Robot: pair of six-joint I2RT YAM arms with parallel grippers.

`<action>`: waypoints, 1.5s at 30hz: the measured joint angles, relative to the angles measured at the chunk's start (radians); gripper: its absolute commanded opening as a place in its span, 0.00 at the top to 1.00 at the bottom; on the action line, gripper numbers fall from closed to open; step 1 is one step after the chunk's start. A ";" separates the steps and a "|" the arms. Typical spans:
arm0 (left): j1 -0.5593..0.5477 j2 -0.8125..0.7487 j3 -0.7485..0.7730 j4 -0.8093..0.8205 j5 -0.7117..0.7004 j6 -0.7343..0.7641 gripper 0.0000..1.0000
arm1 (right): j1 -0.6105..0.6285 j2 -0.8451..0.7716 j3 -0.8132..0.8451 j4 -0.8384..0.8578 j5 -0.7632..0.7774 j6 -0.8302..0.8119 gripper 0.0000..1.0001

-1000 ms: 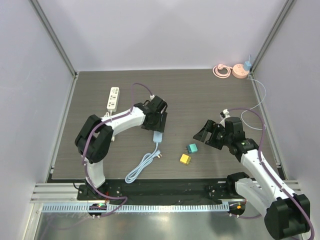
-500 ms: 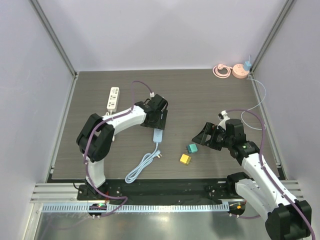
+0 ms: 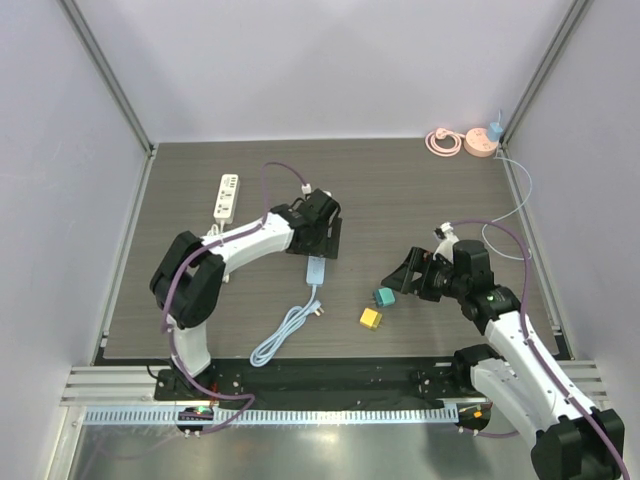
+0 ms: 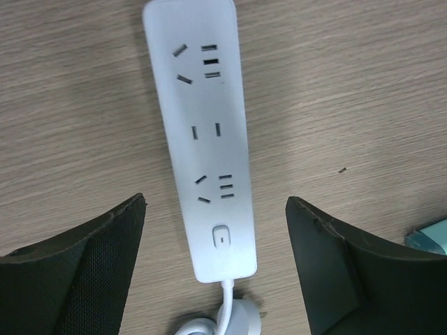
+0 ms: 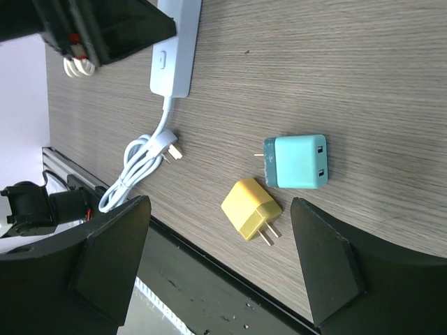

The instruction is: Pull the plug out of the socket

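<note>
A pale power strip [image 3: 316,270] lies mid-table; in the left wrist view [image 4: 209,139] all its sockets are empty. Its white cable [image 3: 285,335] is coiled toward the near edge. My left gripper [image 3: 322,236] hovers open over the strip, its jaws either side of the switch end [image 4: 216,202]. A teal plug [image 3: 383,297] and a yellow plug [image 3: 371,318] lie loose on the table. My right gripper [image 3: 403,274] is open and empty beside the teal plug. Both show in the right wrist view: teal plug [image 5: 297,162], yellow plug [image 5: 251,207], gripper [image 5: 222,202].
A second white power strip [image 3: 227,196] lies at the back left. A pink round socket with coiled cord [image 3: 447,142] and a blue plug [image 3: 495,132] sit in the back right corner. A thin white wire [image 3: 515,215] runs along the right wall.
My left gripper has drawn back slightly from the strip, uncovering more of it. My right gripper has shifted a little left toward the teal plug. The plugs have not moved.
</note>
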 measured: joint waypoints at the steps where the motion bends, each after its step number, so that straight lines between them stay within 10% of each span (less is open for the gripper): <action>1: -0.011 0.009 0.003 -0.001 -0.010 -0.003 0.19 | 0.000 -0.005 0.000 0.000 0.000 0.000 0.13; 10: -0.071 0.115 0.020 -0.010 -0.084 -0.012 0.34 | 0.000 -0.050 0.000 -0.001 -0.002 0.002 0.13; 20: -0.074 0.144 0.054 -0.030 -0.156 0.028 1.00 | 0.000 -0.050 0.000 -0.015 0.028 0.004 0.13; 45: 0.366 0.402 0.588 -0.130 -0.100 0.533 1.00 | 0.006 -0.009 0.000 -0.039 0.071 0.007 0.13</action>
